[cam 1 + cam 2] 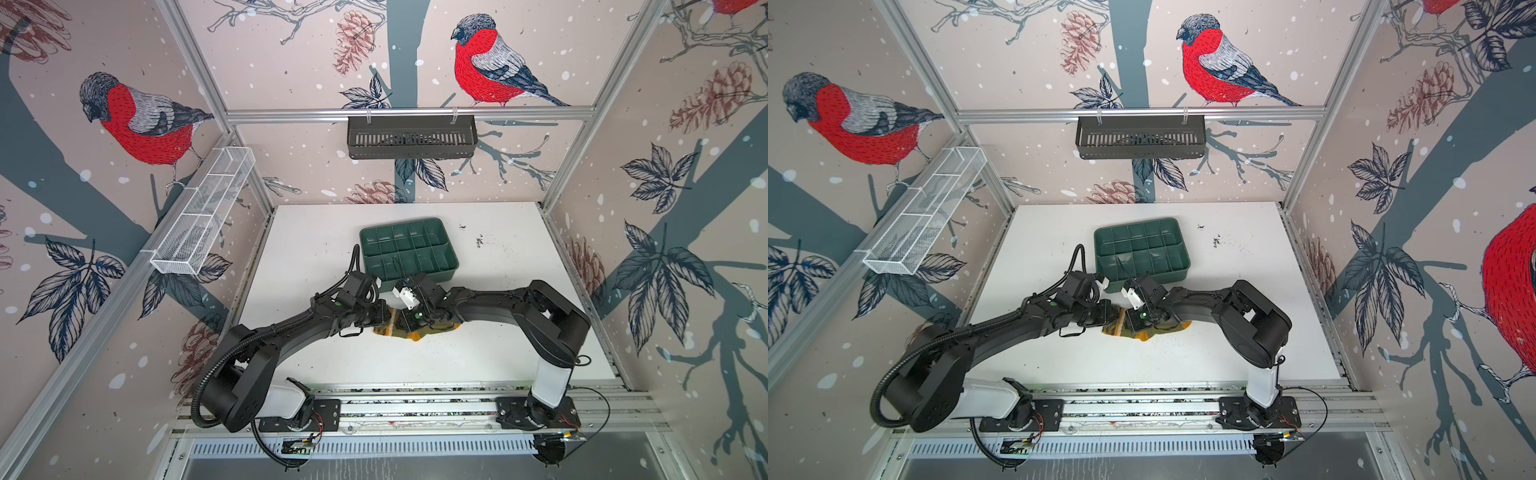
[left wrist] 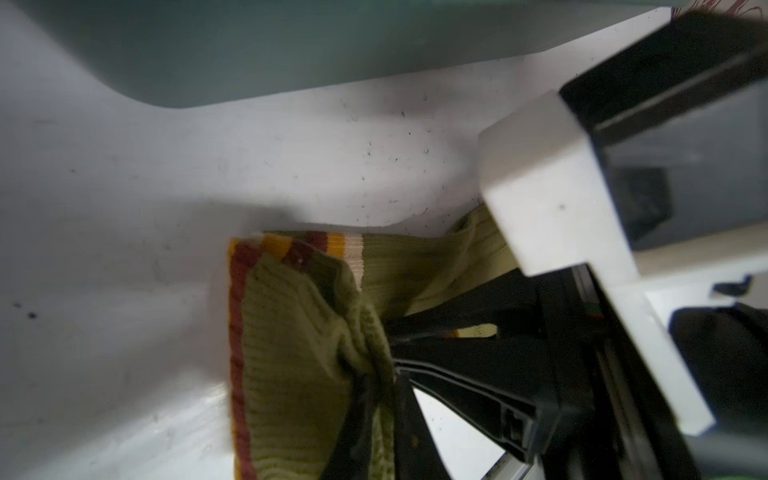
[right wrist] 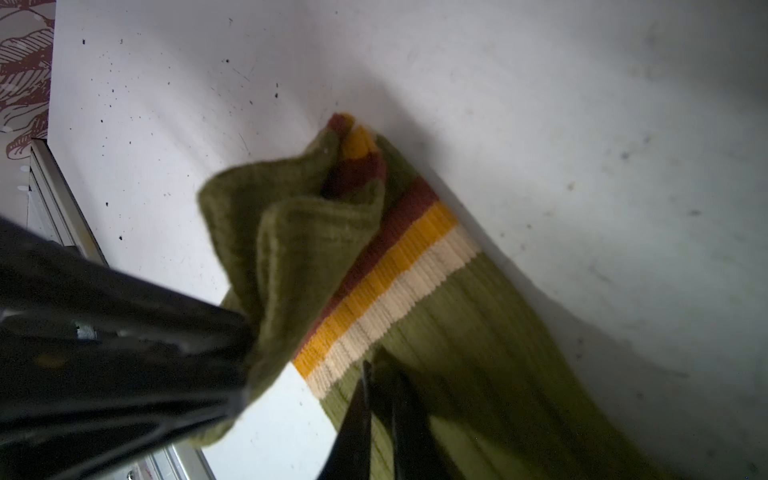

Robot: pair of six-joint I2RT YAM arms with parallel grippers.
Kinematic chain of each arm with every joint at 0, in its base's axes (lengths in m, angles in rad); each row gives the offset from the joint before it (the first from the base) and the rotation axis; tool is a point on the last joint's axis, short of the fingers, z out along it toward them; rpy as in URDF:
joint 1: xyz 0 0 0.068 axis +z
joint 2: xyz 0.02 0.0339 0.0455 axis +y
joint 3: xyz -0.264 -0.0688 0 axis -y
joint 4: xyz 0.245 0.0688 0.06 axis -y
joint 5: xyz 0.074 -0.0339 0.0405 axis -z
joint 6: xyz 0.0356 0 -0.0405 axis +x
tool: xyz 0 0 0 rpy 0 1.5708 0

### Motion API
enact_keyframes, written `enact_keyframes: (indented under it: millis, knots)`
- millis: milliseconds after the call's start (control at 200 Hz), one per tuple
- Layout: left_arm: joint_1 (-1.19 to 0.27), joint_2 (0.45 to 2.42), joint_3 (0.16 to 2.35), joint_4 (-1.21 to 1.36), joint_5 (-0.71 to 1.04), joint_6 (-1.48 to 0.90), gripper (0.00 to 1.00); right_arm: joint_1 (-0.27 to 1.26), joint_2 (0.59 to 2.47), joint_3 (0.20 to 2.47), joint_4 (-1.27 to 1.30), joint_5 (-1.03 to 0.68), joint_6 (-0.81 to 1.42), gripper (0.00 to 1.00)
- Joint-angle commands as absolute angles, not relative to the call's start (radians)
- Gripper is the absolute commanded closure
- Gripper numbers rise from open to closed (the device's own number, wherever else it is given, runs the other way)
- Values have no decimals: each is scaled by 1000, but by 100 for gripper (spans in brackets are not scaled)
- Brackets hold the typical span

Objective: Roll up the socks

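Note:
The olive-green socks [image 1: 417,332] with orange patches lie near the table's middle in both top views, mostly hidden under the two wrists. In the left wrist view my left gripper [image 2: 382,386] is shut on a bunched fold of the socks [image 2: 291,332] by the brown, orange and cream striped cuff, lifted off the table. In the right wrist view my right gripper [image 3: 379,374] is shut on the olive leg of the socks [image 3: 457,324] just past the stripes. The two grippers stand almost tip to tip, left gripper [image 1: 388,316] and right gripper [image 1: 405,321].
A green tray [image 1: 451,259] with several compartments sits just behind the grippers; its wall [image 2: 291,41] looms close in the left wrist view. A black basket [image 1: 411,137] hangs on the back wall and a white mesh basket [image 1: 203,212] on the left wall.

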State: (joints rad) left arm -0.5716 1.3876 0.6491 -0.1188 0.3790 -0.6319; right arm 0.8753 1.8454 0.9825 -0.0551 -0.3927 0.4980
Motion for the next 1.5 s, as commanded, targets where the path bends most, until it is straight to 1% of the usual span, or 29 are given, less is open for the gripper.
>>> enact_keyframes:
  millis: [0, 300, 505, 685, 896, 1496]
  knots:
    - [-574, 1405, 634, -60, 388, -651, 87, 873, 1843, 976, -76, -382, 502, 85]
    - [-574, 1456, 607, -9, 385, -653, 88, 868, 1831, 971, -79, -385, 504, 85]
    - [-574, 1460, 611, -15, 377, -644, 89, 860, 1774, 971, -92, -377, 503, 85]
    - [-574, 1468, 606, -2, 380, -646, 89, 853, 1740, 992, -70, -429, 500, 84]
    - [-574, 1479, 603, 7, 389, -646, 90, 853, 1767, 1028, -41, -480, 508, 85]
    - [-574, 1483, 614, 2, 396, -637, 90, 849, 1861, 1106, -38, -486, 499, 85]
